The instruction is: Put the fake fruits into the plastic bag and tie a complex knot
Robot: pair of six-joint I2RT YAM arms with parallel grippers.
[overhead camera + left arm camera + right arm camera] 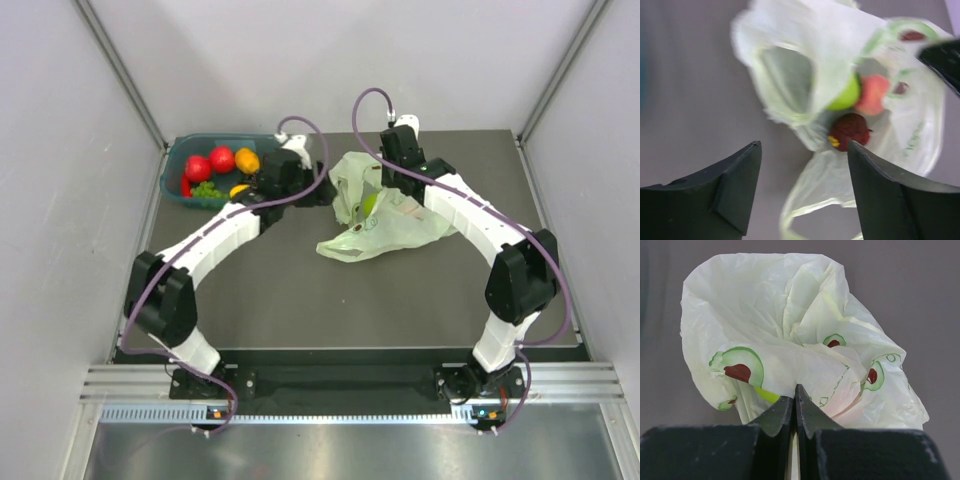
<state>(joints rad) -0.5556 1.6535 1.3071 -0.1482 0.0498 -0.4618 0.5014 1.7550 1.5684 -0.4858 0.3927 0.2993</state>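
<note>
Several glossy plastic fruits sat in the teal rectangular tub, far left. My left gripper gaped wide and empty beside the crinkled pale green plastic bag at centre, green apple and pink peach inside; my right gripper pinched its film, jaws closed.

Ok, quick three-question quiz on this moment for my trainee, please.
1. True or false: the right gripper hangs open, clear of the thin pale green plastic bag.
2. Which lies inside the bag? A round orange; B glossy green apple; C yellow mango.
3. Fill in: the open left gripper holds ____.
Key: 1 false, it is shut on the bag's edge; 2 B; 3 nothing.
</note>
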